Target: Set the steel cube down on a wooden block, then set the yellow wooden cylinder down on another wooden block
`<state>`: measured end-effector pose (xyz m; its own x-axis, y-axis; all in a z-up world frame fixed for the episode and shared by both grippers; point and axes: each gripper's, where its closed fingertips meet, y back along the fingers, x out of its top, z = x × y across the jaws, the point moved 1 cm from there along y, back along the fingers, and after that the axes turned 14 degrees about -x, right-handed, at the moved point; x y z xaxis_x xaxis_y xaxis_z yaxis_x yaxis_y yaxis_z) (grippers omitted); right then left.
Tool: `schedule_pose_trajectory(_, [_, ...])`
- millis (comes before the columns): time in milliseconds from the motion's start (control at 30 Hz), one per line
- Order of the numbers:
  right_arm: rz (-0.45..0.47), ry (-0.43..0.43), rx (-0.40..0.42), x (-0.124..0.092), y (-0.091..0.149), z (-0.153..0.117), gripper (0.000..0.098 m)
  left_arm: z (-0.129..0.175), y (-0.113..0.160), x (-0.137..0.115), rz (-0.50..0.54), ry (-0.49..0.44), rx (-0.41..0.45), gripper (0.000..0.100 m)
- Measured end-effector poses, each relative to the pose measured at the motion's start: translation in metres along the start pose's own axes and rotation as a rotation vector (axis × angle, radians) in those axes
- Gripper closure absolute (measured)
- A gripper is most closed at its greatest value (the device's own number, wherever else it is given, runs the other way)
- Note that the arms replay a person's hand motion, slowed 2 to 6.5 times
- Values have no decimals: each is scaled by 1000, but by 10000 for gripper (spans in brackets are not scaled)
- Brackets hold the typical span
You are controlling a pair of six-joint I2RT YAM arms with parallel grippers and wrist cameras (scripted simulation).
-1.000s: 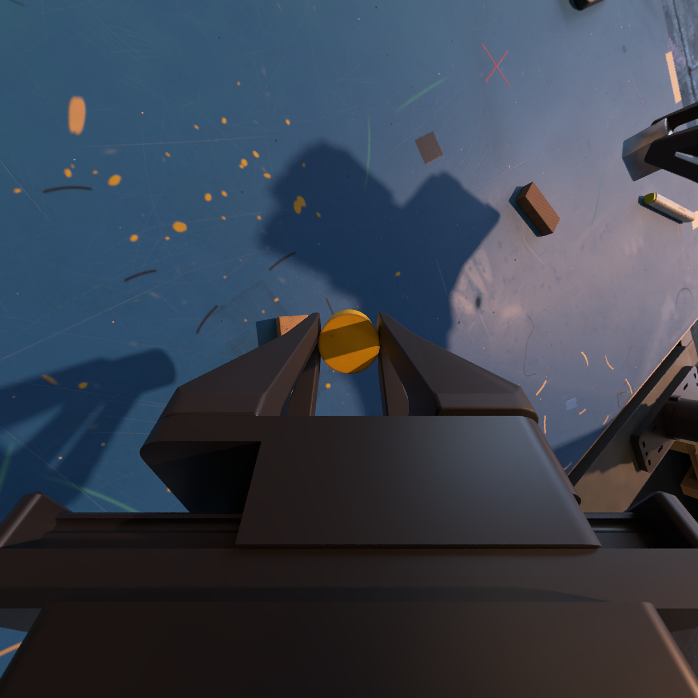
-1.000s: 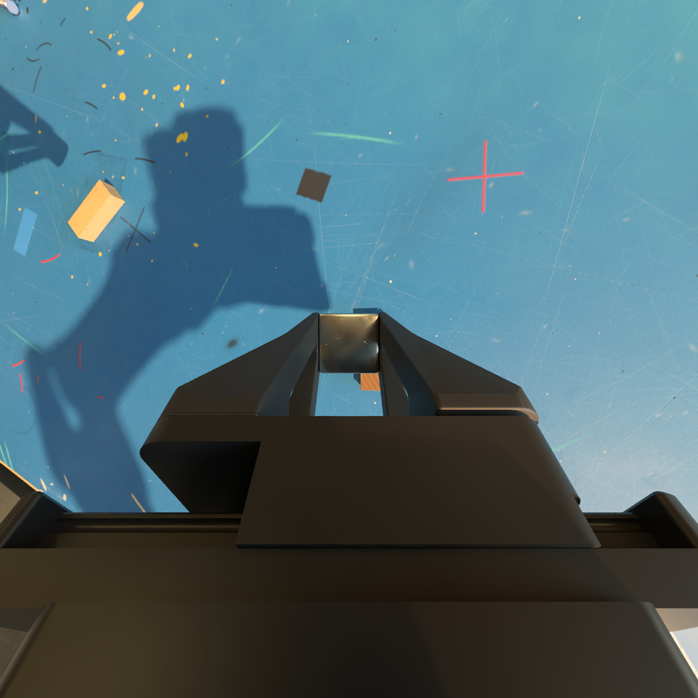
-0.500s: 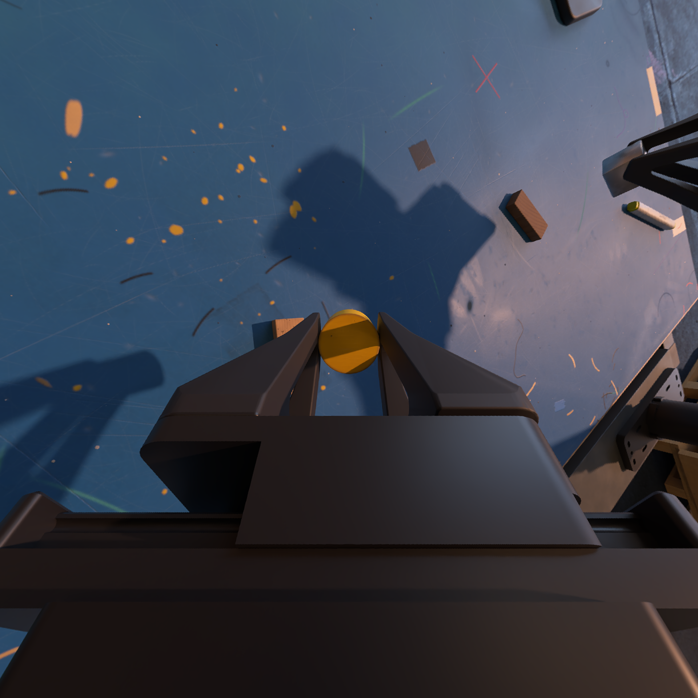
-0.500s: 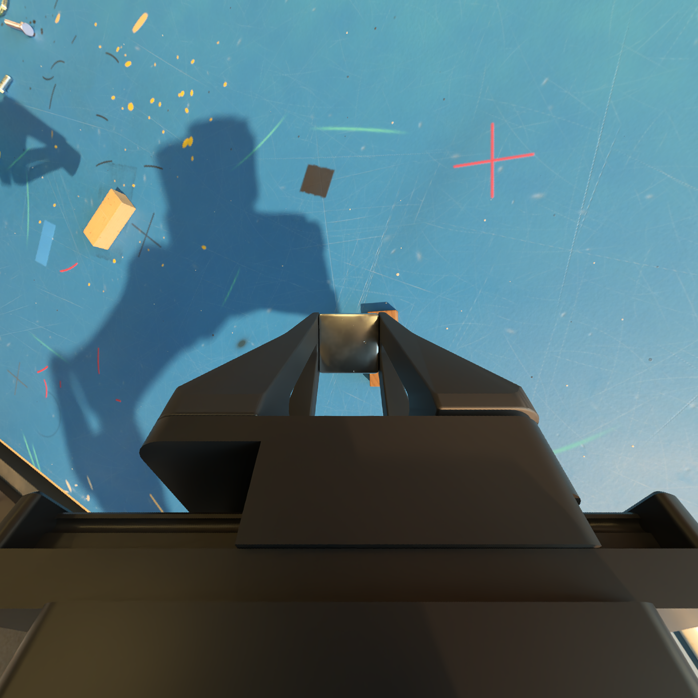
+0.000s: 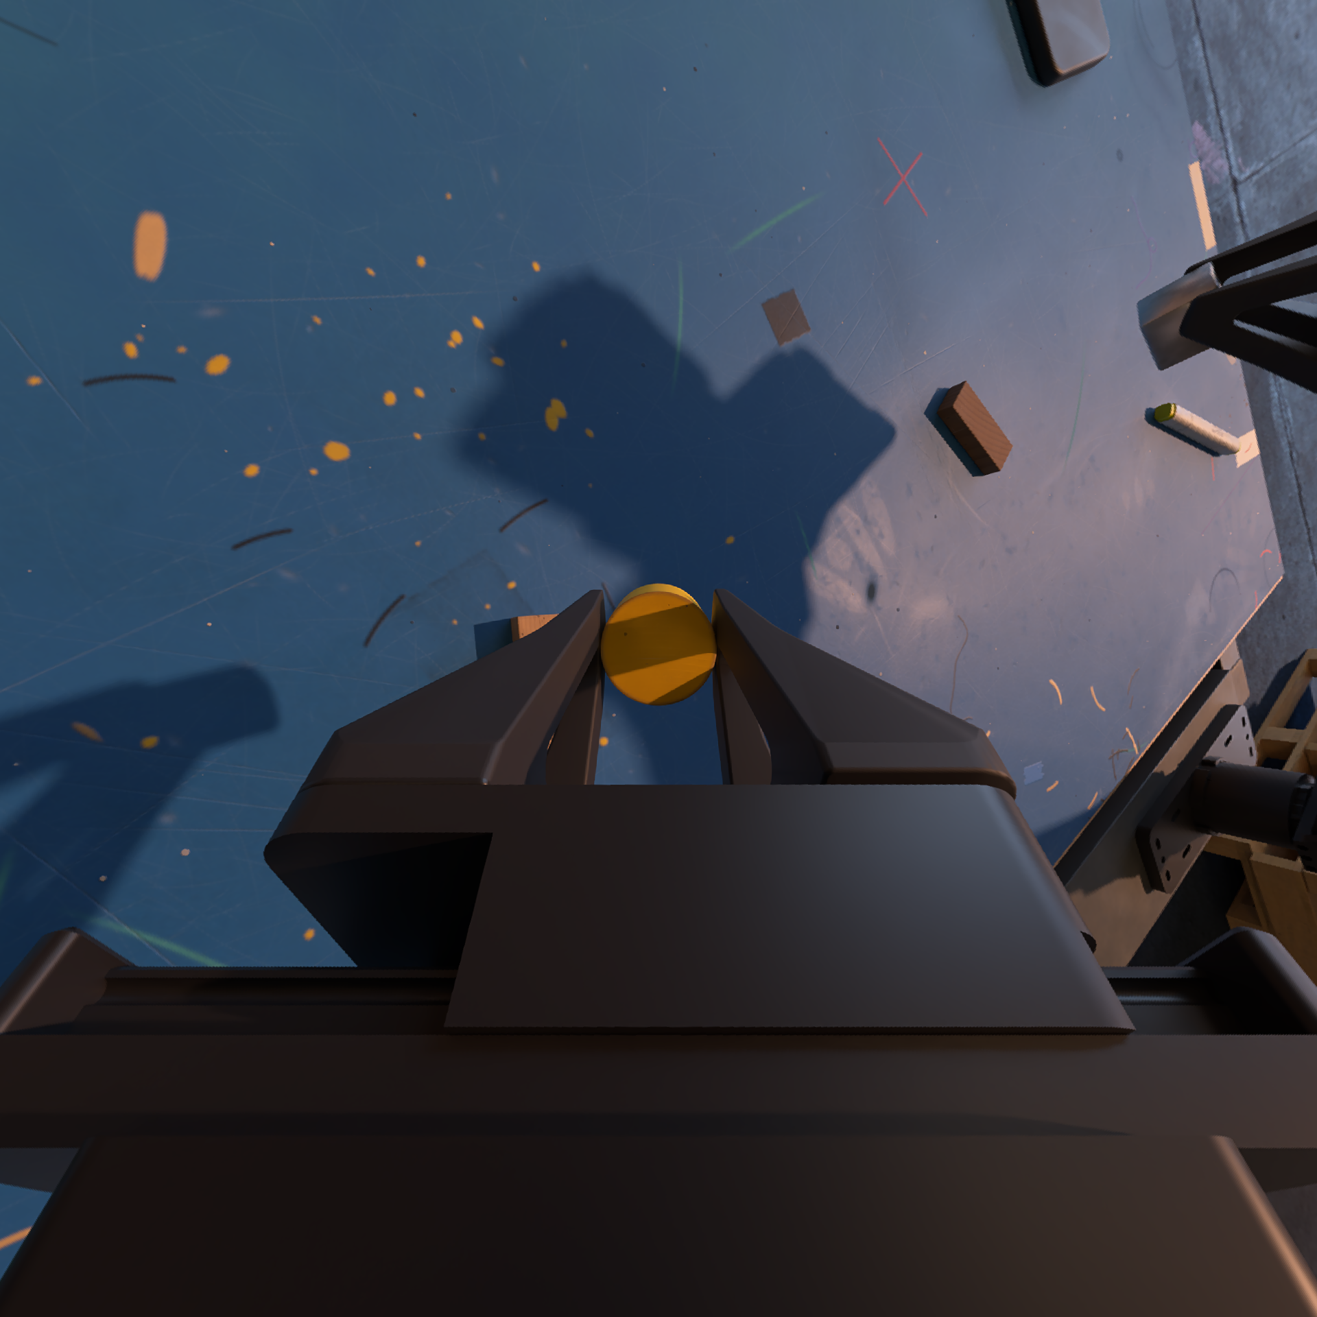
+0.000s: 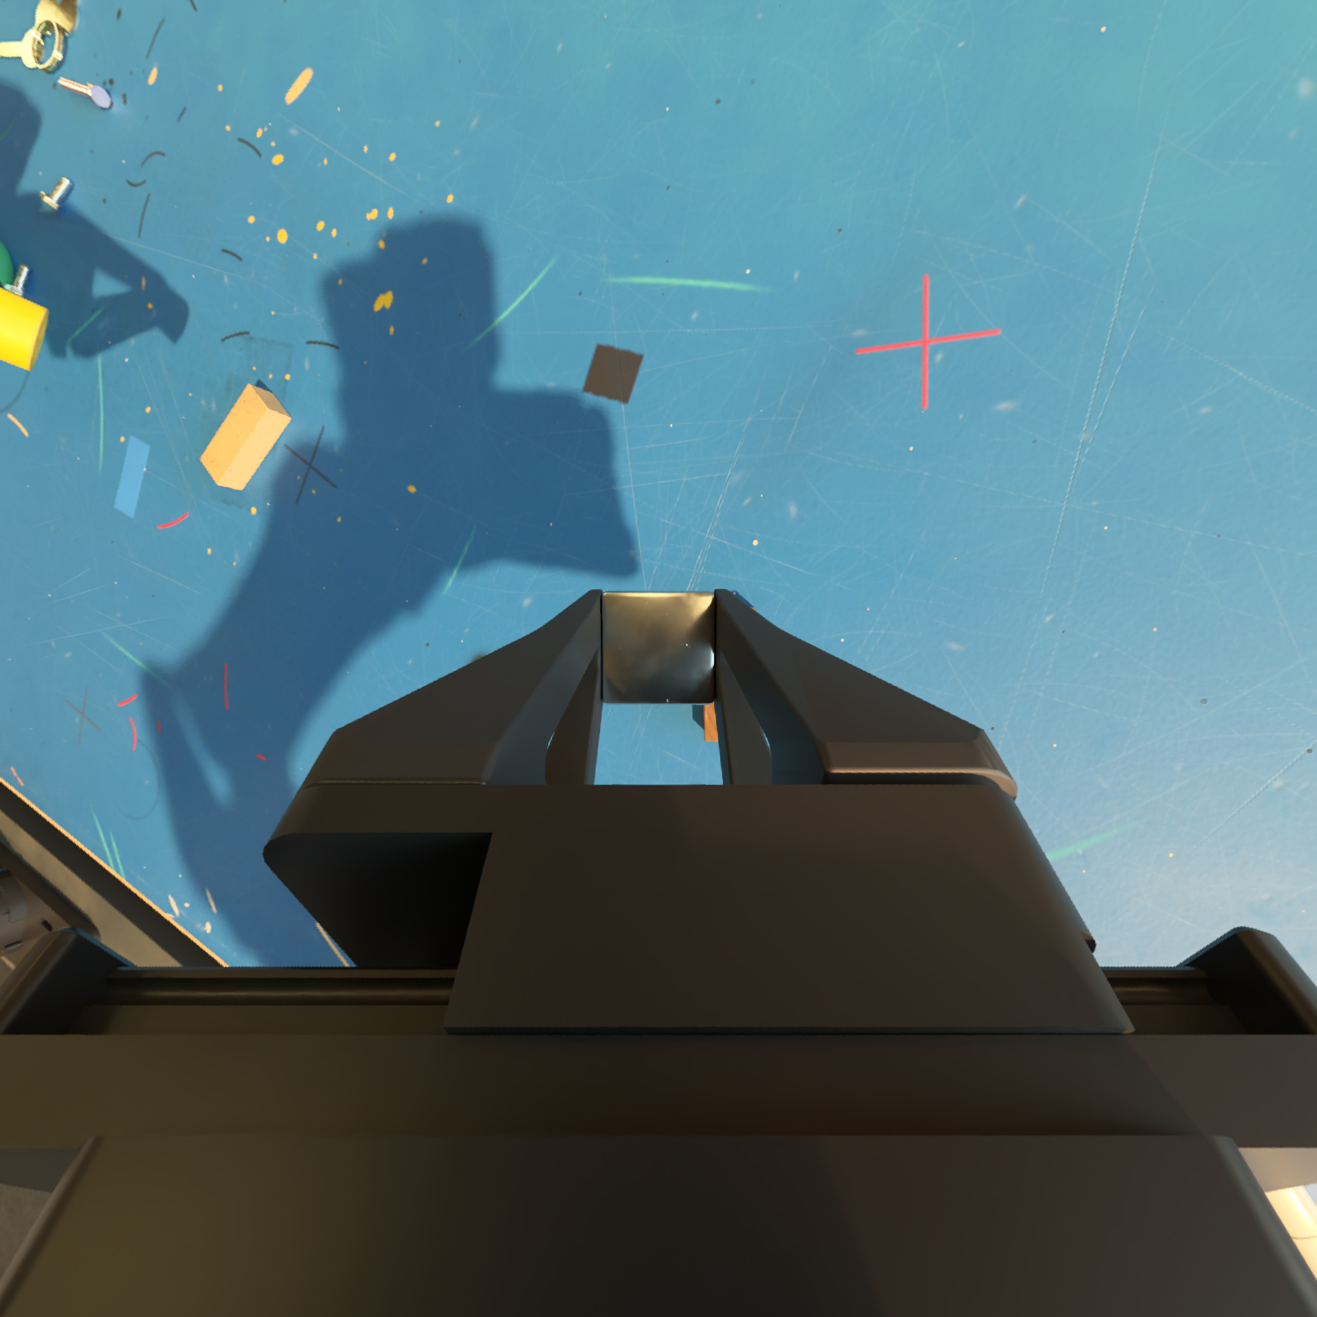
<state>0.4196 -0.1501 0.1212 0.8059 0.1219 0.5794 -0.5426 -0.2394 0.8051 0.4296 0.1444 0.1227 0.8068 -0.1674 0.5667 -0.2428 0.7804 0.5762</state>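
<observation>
In the left wrist view my left gripper [image 5: 658, 645] is shut on the yellow wooden cylinder [image 5: 658, 652], held high above the blue table. A light wooden block [image 5: 531, 626] peeks out behind its left finger. A dark wooden block [image 5: 974, 427] lies far right. The steel cube [image 5: 1169, 324] shows there in the other gripper. In the right wrist view my right gripper [image 6: 657, 645] is shut on the steel cube [image 6: 657, 641]. A sliver of wooden block [image 6: 710, 721] shows below it. The light wooden block [image 6: 244, 436] lies at the left.
A white tube with a green cap [image 5: 1194, 429] lies near the table's right edge. A flat brown patch [image 6: 613, 373] and a red cross [image 6: 925, 341] mark the table. Bolts [image 6: 55, 192], a key [image 6: 85, 91] and a yellow object [image 6: 18, 328] sit at the far left.
Both grippers keep their loads. The table marks and blocks look smaller and closer to the middle in both views, so both cameras are farther from the table. More clutter shows at left.
</observation>
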Motion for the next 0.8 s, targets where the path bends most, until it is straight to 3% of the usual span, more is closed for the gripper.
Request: schedule_pose_trajectory(800, [-5,-34,16,8,2,0,727,1,3,10,-3,-15,9,751])
